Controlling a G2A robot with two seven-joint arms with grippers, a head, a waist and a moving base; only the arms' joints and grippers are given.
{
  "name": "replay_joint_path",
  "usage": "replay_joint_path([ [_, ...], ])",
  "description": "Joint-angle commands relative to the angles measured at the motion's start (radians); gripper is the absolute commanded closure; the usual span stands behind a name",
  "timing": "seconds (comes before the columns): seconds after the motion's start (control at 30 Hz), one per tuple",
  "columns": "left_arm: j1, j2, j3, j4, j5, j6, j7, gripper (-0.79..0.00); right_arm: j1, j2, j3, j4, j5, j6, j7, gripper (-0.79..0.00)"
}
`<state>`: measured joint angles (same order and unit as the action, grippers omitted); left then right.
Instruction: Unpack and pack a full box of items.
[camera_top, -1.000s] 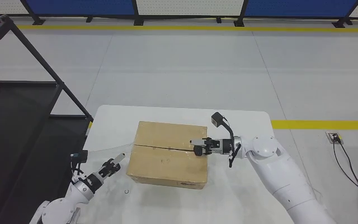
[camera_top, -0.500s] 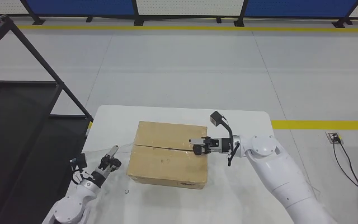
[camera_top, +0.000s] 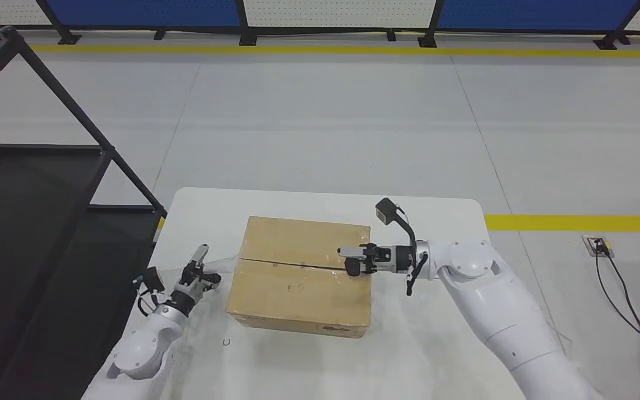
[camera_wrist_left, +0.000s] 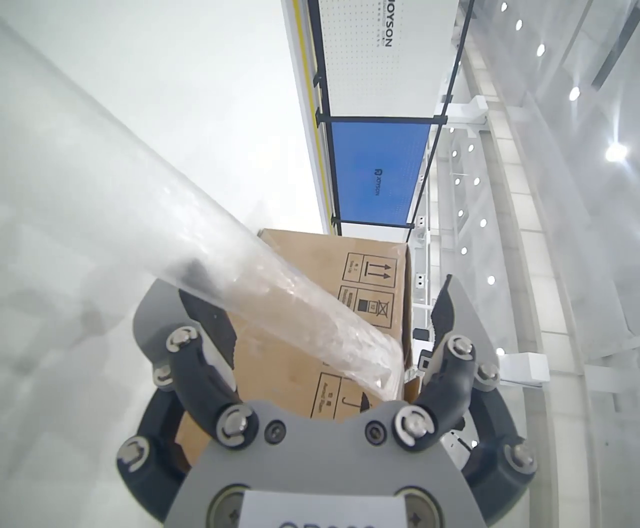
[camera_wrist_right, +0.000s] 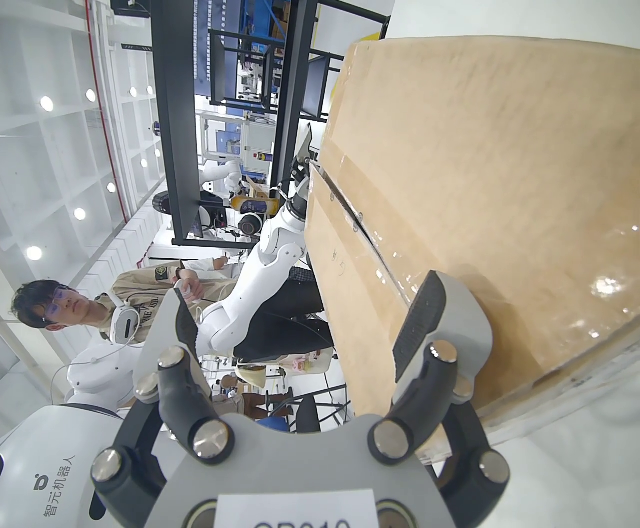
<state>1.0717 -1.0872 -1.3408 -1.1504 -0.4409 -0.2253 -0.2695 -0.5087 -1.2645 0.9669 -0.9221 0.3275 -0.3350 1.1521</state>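
A closed cardboard box (camera_top: 300, 275) (camera_wrist_left: 360, 280) (camera_wrist_right: 475, 150) sits mid-table, its top flaps meeting in a lengthwise seam. My right gripper (camera_top: 353, 262) (camera_wrist_right: 305, 320) is open at the right end of that seam. One of its pads (camera_wrist_right: 420, 320) is at the box top; the other is raised in the air above the box. My left gripper (camera_top: 198, 270) (camera_wrist_left: 322, 310) is open just off the box's left side. A loose strip of clear tape (camera_wrist_left: 225, 270) (camera_top: 222, 265) runs from the box across the gap between the left fingers, which are not closed on it.
The white table (camera_top: 420, 340) has bare room in front of and to the right of the box. A small ring (camera_top: 227, 345) lies near the front left. A black rack (camera_top: 50, 200) stands beside the table's left edge.
My left arm has swung farther onto the table, and its gripper now sits farther back along the box's left side. The right gripper has shifted only slightly at the seam.
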Motion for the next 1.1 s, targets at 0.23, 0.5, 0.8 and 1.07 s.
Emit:
replay_joint_path([
  [0.23,-0.047,-0.018,-0.005,0.072,-0.058,-0.023,0.013,-0.785,-0.01,0.004,0.009,-0.013,-0.008,0.009,-0.003,-0.785],
  [0.5,-0.028,-0.017,-0.062,0.047,-0.066,-0.116,0.034,-0.785,-0.015,0.005,0.013,-0.021,-0.012,0.015,-0.004,-0.785],
  [0.8,0.024,-0.016,-0.114,-0.062,-0.016,-0.185,0.079,-0.785,-0.016,0.004,0.014,-0.019,-0.008,0.012,-0.001,-0.785],
  [1.07,0.059,-0.016,-0.147,-0.172,0.038,-0.202,0.098,-0.785,-0.02,0.002,0.012,-0.015,-0.004,0.006,-0.001,-0.785],
])
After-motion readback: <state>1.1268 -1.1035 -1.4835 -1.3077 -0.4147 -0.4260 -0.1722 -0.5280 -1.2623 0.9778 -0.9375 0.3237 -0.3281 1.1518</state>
